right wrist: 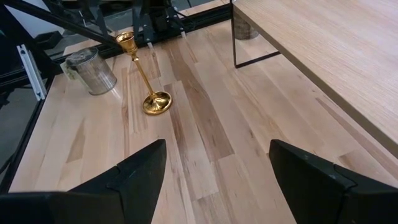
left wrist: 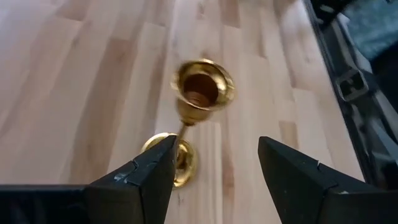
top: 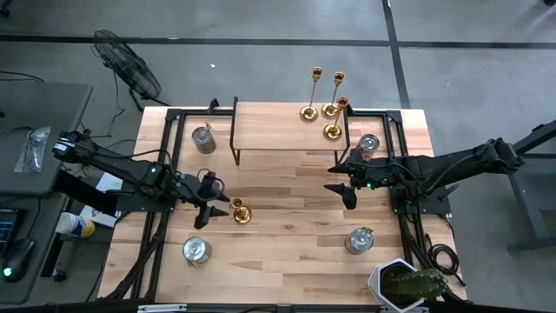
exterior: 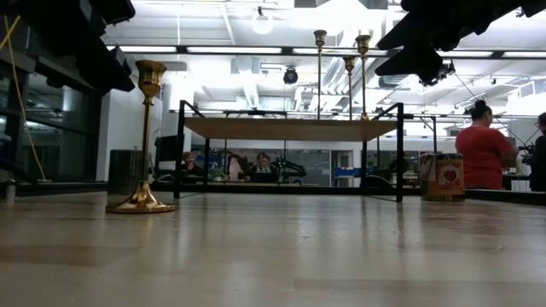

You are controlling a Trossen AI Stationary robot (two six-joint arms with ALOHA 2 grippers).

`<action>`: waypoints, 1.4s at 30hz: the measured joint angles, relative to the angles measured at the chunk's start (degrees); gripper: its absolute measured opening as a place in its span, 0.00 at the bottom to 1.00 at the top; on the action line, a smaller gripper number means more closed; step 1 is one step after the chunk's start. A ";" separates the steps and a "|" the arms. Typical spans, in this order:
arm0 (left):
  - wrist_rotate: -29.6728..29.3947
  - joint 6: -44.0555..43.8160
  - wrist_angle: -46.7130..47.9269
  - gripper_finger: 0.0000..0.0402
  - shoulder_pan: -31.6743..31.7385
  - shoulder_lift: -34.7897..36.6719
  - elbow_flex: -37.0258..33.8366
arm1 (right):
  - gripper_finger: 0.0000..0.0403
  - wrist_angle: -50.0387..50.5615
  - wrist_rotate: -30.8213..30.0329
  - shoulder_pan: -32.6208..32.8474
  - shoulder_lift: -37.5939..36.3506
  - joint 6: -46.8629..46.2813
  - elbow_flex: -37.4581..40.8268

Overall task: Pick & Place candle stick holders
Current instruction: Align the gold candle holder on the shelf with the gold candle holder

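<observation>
Pale wood table (top: 287, 226) under bright ceiling lights, people seated and standing in the room beyond. Raised shelf (top: 278, 126) at the far side, three candlesticks (top: 332, 106) upright on its right end, clustered close. Fourth candlestick (top: 240, 211) upright on the table, left of centre, alone. Left gripper (top: 211, 211) hanging just beside it, fingers (left wrist: 146, 177) apart, cup and stem framed between them in the wrist view, no contact visible. Right gripper (top: 344, 181) raised over the table's right half, near the shelf's front leg, fingers (right wrist: 140, 177) spread wide, nothing between them, well apart from the lone candlestick. Four silver jars on the table: jar (top: 203, 138) far left, another (top: 368, 144) far right, one (top: 196, 250) near left, one (top: 360, 239) near right. Potted cactus (top: 408, 283) at the near right corner.
</observation>
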State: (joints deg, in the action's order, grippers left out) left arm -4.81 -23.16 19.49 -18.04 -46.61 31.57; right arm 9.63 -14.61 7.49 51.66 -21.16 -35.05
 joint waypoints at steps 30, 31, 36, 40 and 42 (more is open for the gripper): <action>3.17 13.52 -17.77 0.55 0.00 22.92 -21.51 | 0.69 0.00 0.00 0.00 0.00 0.01 0.00; 2.96 14.05 -19.17 0.56 0.00 23.03 -22.34 | 0.69 0.00 0.00 0.02 0.00 0.01 0.00; 2.14 14.18 -24.17 0.59 0.00 23.15 -25.94 | 0.69 0.00 0.00 0.01 0.00 0.01 0.00; -0.65 13.82 -29.38 0.65 0.00 23.15 -29.69 | 0.69 0.00 0.00 0.00 0.00 0.01 0.00; -3.21 13.90 -32.36 0.69 0.00 23.08 -30.57 | 0.69 0.00 -0.02 0.02 0.00 -0.01 0.00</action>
State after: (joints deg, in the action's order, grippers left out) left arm -8.02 -9.26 -12.87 -18.04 -23.53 1.00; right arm 9.63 -14.63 7.51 51.66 -21.17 -35.05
